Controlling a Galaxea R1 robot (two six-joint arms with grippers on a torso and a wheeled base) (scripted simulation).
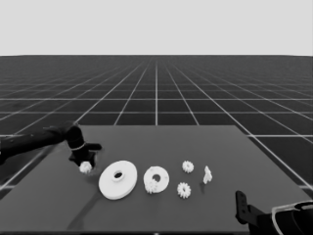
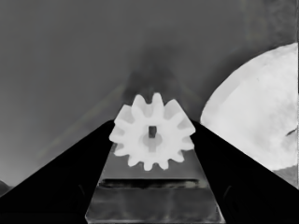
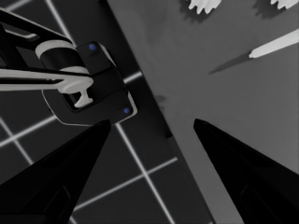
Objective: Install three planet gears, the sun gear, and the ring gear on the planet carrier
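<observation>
My left gripper (image 1: 84,159) reaches in from the left and is shut on a planet gear (image 1: 85,167), at the left end of the table. The left wrist view shows that gear (image 2: 152,135) between the two black fingers (image 2: 70,177), which touch its sides. The larger round part (image 1: 118,179), the ring gear, lies just right of it, and its edge (image 2: 257,112) also shows at the wrist. The smaller round part (image 1: 157,177), the planet carrier, lies mid-table with one gear (image 1: 151,186) on its near-left rim. My right gripper (image 3: 152,121) is parked open at the near right corner (image 1: 240,203).
Two more gears (image 1: 188,166) (image 1: 184,189) lie right of the smaller round part, with a thin white piece (image 1: 207,175) beyond them. The right wrist view shows the table's corner, the floor grid, dark machinery with blue lights (image 3: 88,84) and the thin white piece (image 3: 275,44).
</observation>
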